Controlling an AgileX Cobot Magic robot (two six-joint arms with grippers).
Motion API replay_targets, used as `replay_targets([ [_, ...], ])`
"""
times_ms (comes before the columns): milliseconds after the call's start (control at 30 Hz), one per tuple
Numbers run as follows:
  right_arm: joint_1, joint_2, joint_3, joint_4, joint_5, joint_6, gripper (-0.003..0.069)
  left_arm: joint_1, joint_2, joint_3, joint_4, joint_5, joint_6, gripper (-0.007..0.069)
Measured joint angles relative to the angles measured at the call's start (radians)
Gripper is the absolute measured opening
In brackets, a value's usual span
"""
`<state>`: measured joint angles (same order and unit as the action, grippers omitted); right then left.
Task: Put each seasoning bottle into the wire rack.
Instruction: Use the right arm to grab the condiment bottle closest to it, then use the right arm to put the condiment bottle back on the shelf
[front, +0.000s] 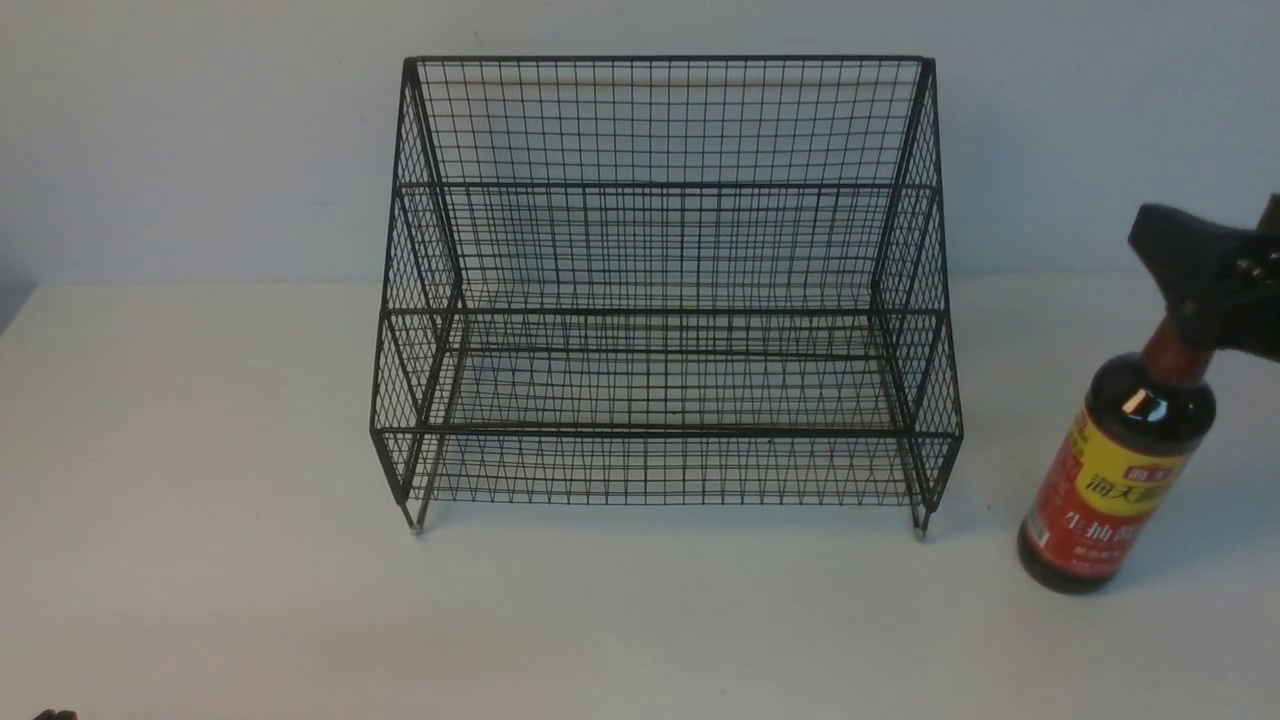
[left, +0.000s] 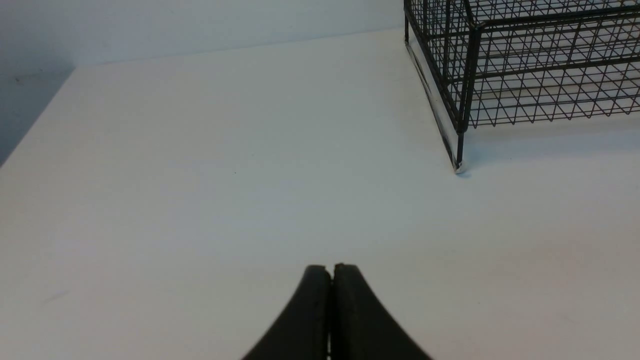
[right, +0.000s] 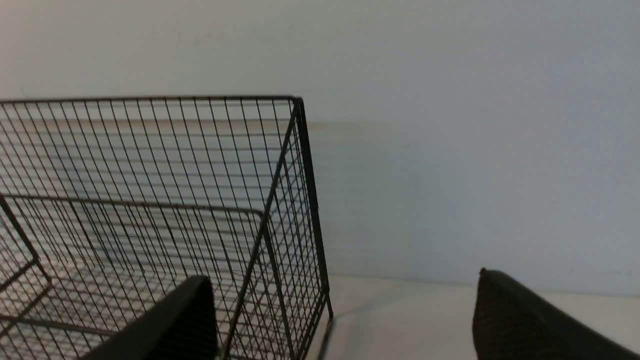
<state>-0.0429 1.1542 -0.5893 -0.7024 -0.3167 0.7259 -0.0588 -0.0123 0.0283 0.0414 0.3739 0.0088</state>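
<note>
Right pincer (right: 340, 305) wide open, by the neck of the dark sauce bottle (front: 1115, 480), bottle at four o'clock from the black wire rack (front: 665, 310), left pincer (left: 332, 270) shut tight, down at eight o'clock in the front view.

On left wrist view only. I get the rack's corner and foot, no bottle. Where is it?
Observer: The seasoning bottle is on the robot's right of the wire rack, seen in the front view.

Operator: Anything at its neck?

Observer: Yes, one finger of the right claw shows in front of the red neck wrap.

Operator: Is that claw shut?

Observer: No, the right wrist view shows its fingers wide apart.
</note>
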Motion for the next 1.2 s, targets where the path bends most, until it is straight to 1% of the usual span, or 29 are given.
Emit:
replay_targets([
  [100, 0.0, 0.021, 0.0, -0.016, 0.028, 0.005, 0.0638, 0.0, 0.0, 0.0, 0.0, 0.0, 0.0, -0.0013],
  [367, 0.0, 0.111, 0.0, -0.027, 0.001, 0.032, 0.0638, 0.0, 0.0, 0.0, 0.0, 0.0, 0.0, -0.0013],
  [500, 0.0, 0.144, 0.0, -0.03, -0.007, 0.034, 0.0617, 0.0, 0.0, 0.0, 0.0, 0.0, 0.0, -0.0013],
  [567, 0.0, 0.156, 0.0, -0.036, -0.014, 0.035, 0.0566, 0.0, 0.0, 0.0, 0.0, 0.0, 0.0, -0.0013],
  [633, 0.0, 0.162, 0.0, -0.052, -0.02, 0.035, 0.0485, 0.0, 0.0, 0.0, 0.0, 0.0, 0.0, -0.0013],
  [667, 0.0, 0.162, 0.0, -0.061, -0.02, 0.035, 0.0416, 0.0, 0.0, 0.0, 0.0, 0.0, 0.0, -0.0013],
  [733, 0.0, 0.162, -0.001, -0.073, -0.022, 0.032, 0.0301, 0.0, 0.0, 0.0, 0.0, 0.0, 0.0, -0.0013],
  [767, -0.001, 0.162, -0.004, -0.086, -0.019, 0.015, 0.0273, 0.0, 0.0, 0.0, 0.0, 0.0, 0.0, -0.0013],
  [833, -0.002, 0.153, -0.004, -0.091, -0.022, 0.027, 0.0269, 0.0, 0.0, 0.0, 0.0, 0.0, 0.0, -0.0013],
  [1033, 0.0, 0.072, -0.003, -0.181, 0.022, 0.049, 0.0269, 0.0, 0.0, 0.0, 0.0, 0.0, 0.0, -0.0013],
  [1133, 0.0, 0.0, -0.048, -0.235, 0.061, 0.114, 0.0269, 0.0, 0.0, 0.0, 0.0, 0.0, 0.0, -0.0013],
  [1200, 0.0, -0.041, -0.11, -0.283, 0.06, 0.188, 0.0269, 0.0, 0.0, 0.0, 0.0, 0.0, 0.0, -0.0013],
])
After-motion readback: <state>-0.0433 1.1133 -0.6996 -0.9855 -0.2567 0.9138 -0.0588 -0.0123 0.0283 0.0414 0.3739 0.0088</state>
